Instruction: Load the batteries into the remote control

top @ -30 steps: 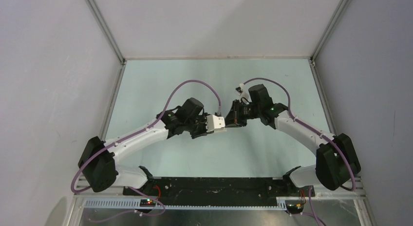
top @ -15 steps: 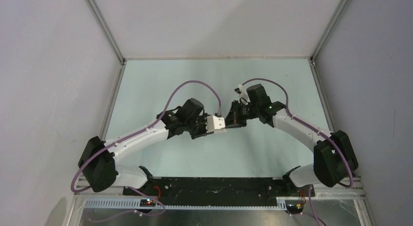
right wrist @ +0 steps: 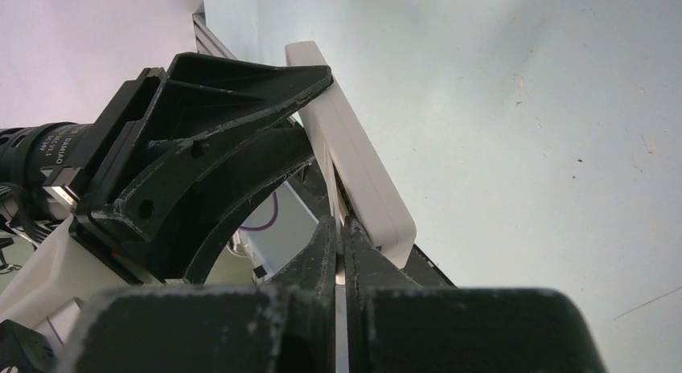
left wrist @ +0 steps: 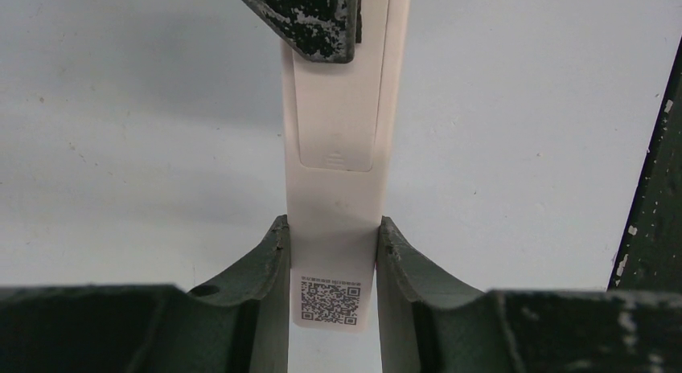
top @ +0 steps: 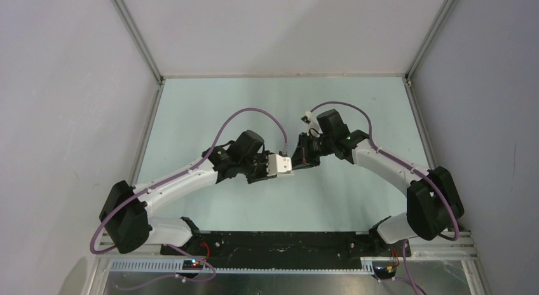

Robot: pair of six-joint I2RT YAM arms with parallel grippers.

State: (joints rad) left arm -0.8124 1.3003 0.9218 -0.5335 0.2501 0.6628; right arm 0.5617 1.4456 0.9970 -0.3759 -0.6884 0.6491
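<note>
The remote control point(left wrist: 334, 188) is a slim white bar held edge to edge in my left gripper point(left wrist: 331, 228), its back face with a QR label towards the camera. The battery cover point(left wrist: 338, 124) with a small arrow lies along that back. My right gripper point(right wrist: 339, 228) is shut at the remote's far end, with the thin white edge of the cover pinched between its tips. The remote body point(right wrist: 362, 172) sits just right of them. From above, the remote point(top: 280, 165) hangs over the table's middle between both grippers. The batteries are out of view.
A pale green table point(top: 210, 110) lies below, walled by grey panels and metal frame rails point(top: 149, 110) on the left, back and right. Purple cables loop over both wrists. A black base rail point(top: 273, 241) runs along the near edge.
Both arms have drifted slightly left and towards the near edge, carrying the remote with them. Neither grip has changed.
</note>
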